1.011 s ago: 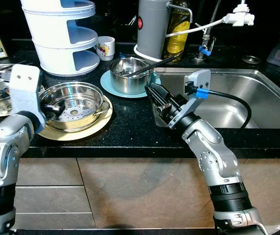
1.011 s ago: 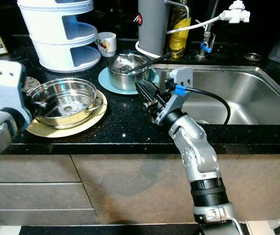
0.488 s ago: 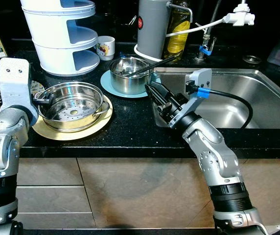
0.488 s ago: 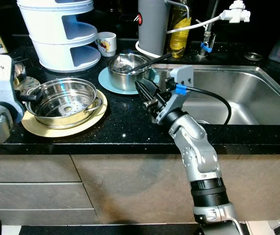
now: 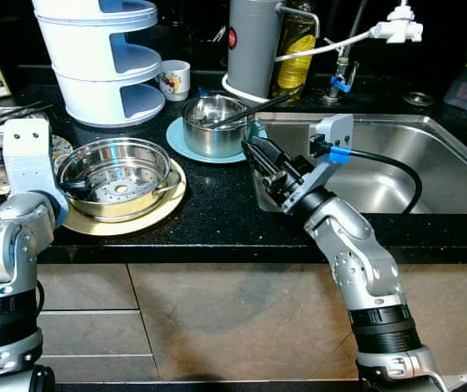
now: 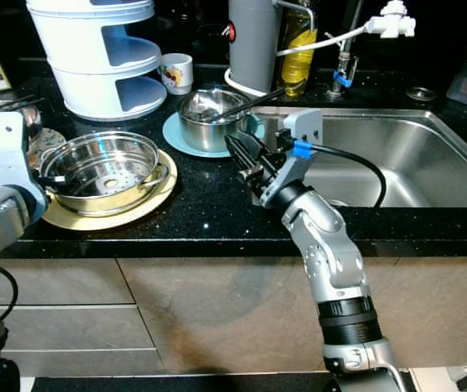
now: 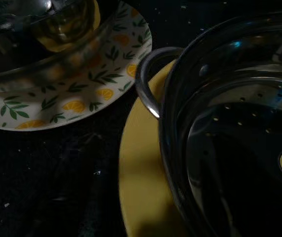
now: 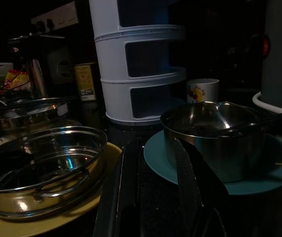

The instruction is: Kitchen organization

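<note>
Here, in the left eye view, a perforated stainless steel steamer bowl (image 5: pixel 117 178) sits on a round yellow plate (image 5: pixel 140 217) on the black speckled countertop (image 5: pixel 209 204). The left gripper (image 5: pixel 77 186) is at the bowl's left rim; whether its black fingers are parted or closed cannot be told. Behind the bowl stands a white three-tier plastic rack (image 5: pixel 107 57), with a small white printed mug (image 5: pixel 174 79) beside it. A small steel saucepan (image 5: pixel 214 124) with a dark utensil lying across it rests on a round teal mat (image 5: pixel 186 140), just beside the stainless steel sink (image 5: pixel 397 167). The right gripper (image 5: pixel 258 159) hovers over the counter between the saucepan and the sink's corner.

In the right eye view, a grey cylindrical appliance (image 6: pixel 252 45) and a yellow oil bottle (image 6: pixel 297 49) stand behind the saucepan.

In the left wrist view, dark, the steamer bowl's looped handle (image 7: pixel 146 84) lies over the yellow plate; beside it is a white plate with a lemon-and-leaf print (image 7: pixel 77 84) carrying another steel vessel.

In the right wrist view, the right gripper's two black fingers (image 8: pixel 123 197) stand narrowly parted, holding nothing, above the counter between the yellow plate and the teal mat.
</note>
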